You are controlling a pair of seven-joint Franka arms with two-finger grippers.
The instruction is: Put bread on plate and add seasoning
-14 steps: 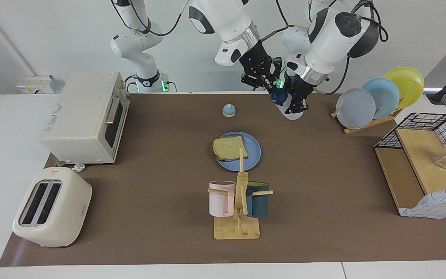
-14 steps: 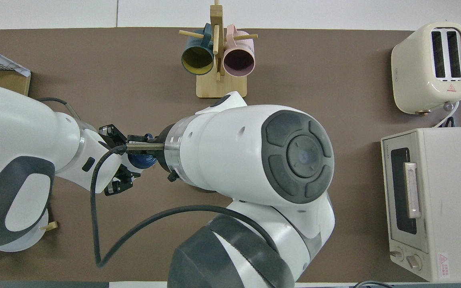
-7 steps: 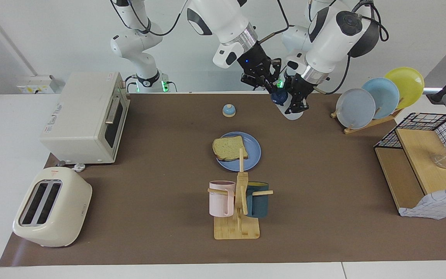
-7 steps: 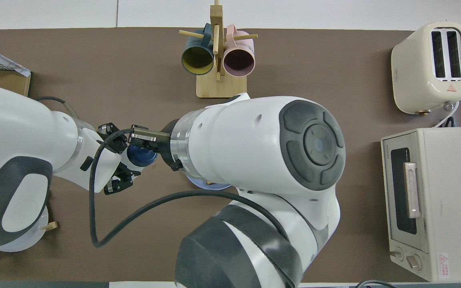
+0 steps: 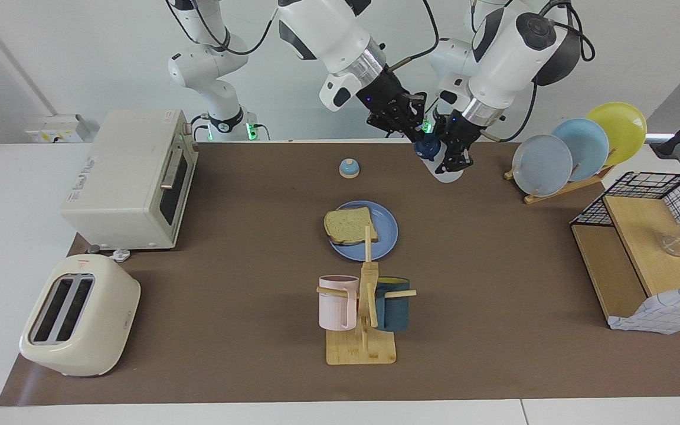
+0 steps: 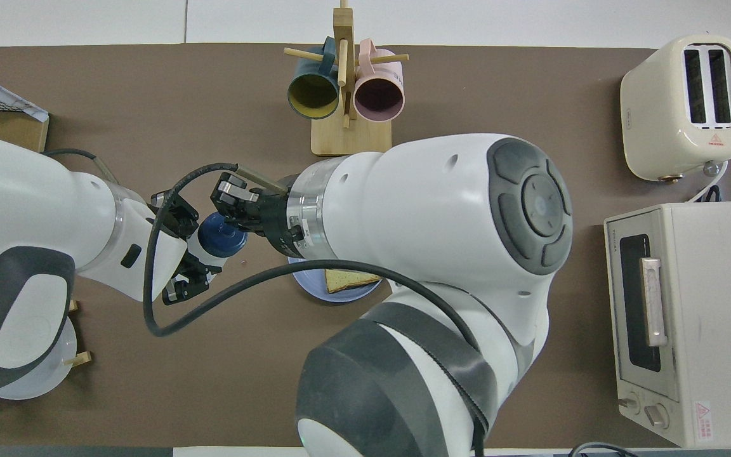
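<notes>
The bread (image 5: 349,225) lies on the blue plate (image 5: 384,236) mid-table; the overhead view shows only a corner of the bread (image 6: 348,279) and the plate's rim (image 6: 308,285) under the right arm. The seasoning (image 5: 441,170) hangs tilted in the air over the mat, toward the left arm's end from the plate. My left gripper (image 5: 455,156) is shut around its white body. My right gripper (image 5: 418,134) has its tips at the dark blue cap (image 6: 223,233). In the overhead view, my left gripper (image 6: 191,252) and right gripper (image 6: 233,212) meet at the bottle.
A small bell (image 5: 349,168) sits nearer to the robots than the plate. A mug rack (image 5: 366,307) stands farther out. The toaster oven (image 5: 133,177) and toaster (image 5: 80,316) are at the right arm's end. A plate rack (image 5: 576,150) and wire basket (image 5: 647,254) are at the left arm's end.
The right arm has swung back toward its own end, uncovering part of the plate and bread from above. Its gripper stayed at the cap. The bottle shifted slightly in the left gripper.
</notes>
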